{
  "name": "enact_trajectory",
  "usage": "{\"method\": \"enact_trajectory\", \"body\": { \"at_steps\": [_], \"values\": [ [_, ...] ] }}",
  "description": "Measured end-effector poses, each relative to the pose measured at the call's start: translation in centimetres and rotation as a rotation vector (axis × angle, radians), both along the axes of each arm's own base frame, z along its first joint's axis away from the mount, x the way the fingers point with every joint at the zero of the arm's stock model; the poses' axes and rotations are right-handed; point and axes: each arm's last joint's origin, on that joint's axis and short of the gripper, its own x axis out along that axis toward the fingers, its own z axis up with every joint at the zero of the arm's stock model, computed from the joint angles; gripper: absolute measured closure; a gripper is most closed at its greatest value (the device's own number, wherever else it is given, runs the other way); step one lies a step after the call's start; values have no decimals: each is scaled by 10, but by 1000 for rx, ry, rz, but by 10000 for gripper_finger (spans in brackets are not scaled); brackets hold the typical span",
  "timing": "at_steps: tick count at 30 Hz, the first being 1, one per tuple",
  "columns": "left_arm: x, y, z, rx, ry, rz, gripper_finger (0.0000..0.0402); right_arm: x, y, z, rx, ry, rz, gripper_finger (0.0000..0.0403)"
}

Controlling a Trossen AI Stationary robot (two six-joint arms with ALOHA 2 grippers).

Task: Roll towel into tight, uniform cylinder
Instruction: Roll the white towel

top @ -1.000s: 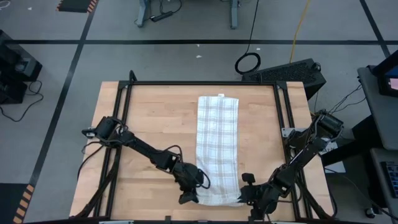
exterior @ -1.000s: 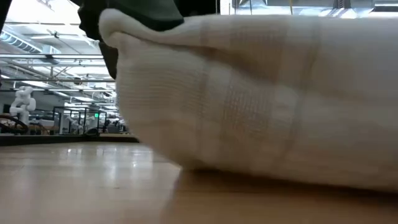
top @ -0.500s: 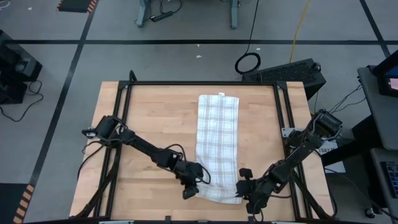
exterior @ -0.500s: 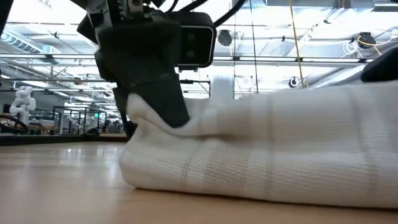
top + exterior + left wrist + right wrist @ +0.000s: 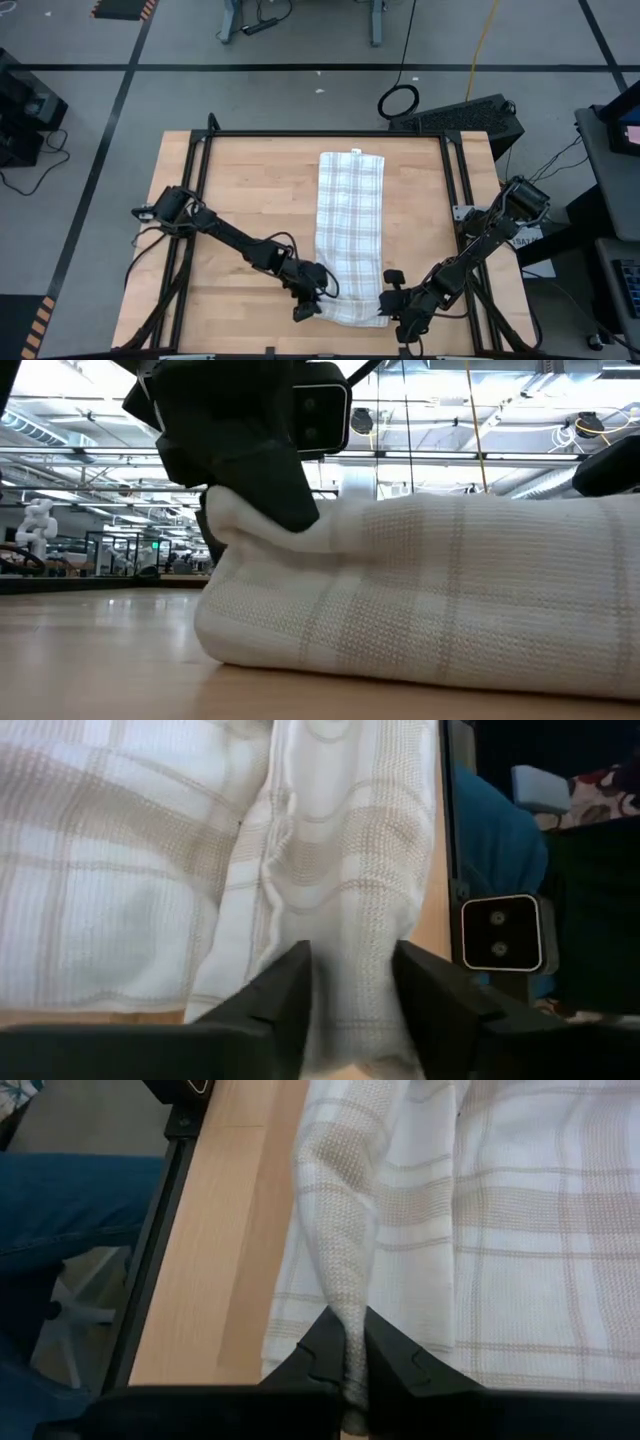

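1. The towel (image 5: 350, 235): long strip at centre frame in the high view, its bottom end turned over into a first roll.
2. Left gripper (image 5: 308, 306): jaws parted around the roll's left end.
3. Right gripper (image 5: 392, 312): pinching the right end.
4. Handling: light, limp, slack cloth; best gripped at both roll ends.

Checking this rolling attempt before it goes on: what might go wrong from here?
1. The left gripper has towel between parted fingers, while the right gripper pinches its corner shut; the roll may come out uneven.
2. The folded near end looks loose and puffy, so the cylinder may not be tight.
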Motion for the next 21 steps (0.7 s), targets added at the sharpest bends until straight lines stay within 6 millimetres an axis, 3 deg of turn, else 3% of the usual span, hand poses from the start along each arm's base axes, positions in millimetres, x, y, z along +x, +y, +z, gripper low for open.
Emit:
{"method": "enact_trajectory", "body": {
  "at_steps": [6, 14, 21],
  "values": [
    [-3, 1, 7, 56, -48, -73, 185, 0, 0, 0, -4, -2, 2, 394],
    [-14, 2, 56, 169, -236, -68, 130, 2, -2, 0, -12, -9, -10, 394],
    [-32, -40, 45, 397, -315, -46, 87, 2, -2, 0, -16, -13, -15, 394]
  ]
}}
